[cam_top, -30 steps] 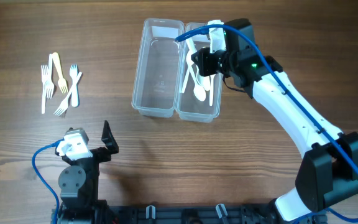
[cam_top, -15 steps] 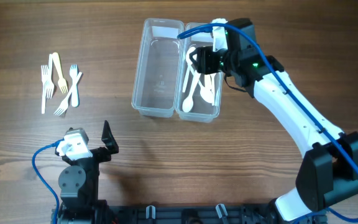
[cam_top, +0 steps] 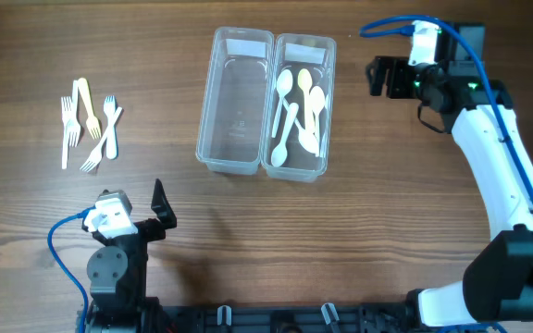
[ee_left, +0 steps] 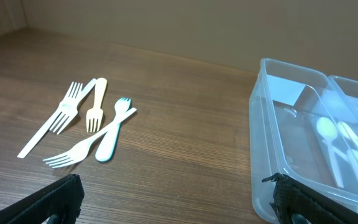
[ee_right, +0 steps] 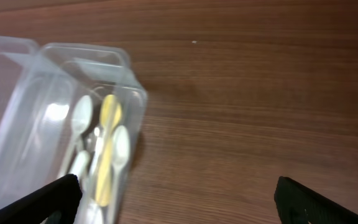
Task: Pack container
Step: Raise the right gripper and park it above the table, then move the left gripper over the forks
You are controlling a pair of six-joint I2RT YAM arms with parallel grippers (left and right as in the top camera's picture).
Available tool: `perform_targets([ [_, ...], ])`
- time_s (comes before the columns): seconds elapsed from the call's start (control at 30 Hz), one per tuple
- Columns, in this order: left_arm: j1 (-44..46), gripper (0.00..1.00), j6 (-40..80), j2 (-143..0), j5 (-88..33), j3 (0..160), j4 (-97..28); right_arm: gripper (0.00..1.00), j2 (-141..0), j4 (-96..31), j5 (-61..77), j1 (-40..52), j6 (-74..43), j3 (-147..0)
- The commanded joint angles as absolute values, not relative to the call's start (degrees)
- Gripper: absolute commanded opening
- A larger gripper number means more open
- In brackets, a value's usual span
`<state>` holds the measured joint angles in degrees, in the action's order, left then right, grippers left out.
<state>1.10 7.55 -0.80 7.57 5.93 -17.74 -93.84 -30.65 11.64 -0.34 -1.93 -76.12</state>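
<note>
Two clear containers stand side by side at the table's far centre. The left container (cam_top: 236, 111) is empty. The right container (cam_top: 303, 38) holds several white and cream spoons (cam_top: 296, 111). Several plastic forks (cam_top: 89, 125) lie loose at the far left. My right gripper (cam_top: 378, 78) hangs open and empty to the right of the containers; in its wrist view the spoons (ee_right: 107, 146) show at lower left. My left gripper (cam_top: 142, 211) rests open near the front edge, well short of the forks (ee_left: 86, 127).
Bare wood lies between the forks and the containers and to the right of them. The left arm's base and blue cable (cam_top: 63, 240) sit at the front left. The right arm (cam_top: 498, 185) runs along the right side.
My right gripper has opened over the right container, left a spoon in it, then pulled away to the right. The left arm has not moved.
</note>
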Motion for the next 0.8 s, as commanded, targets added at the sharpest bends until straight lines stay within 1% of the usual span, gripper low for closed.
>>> perform_targets([
  [0.0, 0.8, 1.00, 6.4, -0.4, 7.1, 5.6, -17.6, 1.00, -93.1, -30.6, 9.8, -0.6, -0.1, -76.2],
  [0.77, 0.8, 1.00, 6.4, -0.4, 7.1, 5.6, -16.7, 1.00, -93.2, -30.6, 9.8, -0.6, -0.1, -76.2],
])
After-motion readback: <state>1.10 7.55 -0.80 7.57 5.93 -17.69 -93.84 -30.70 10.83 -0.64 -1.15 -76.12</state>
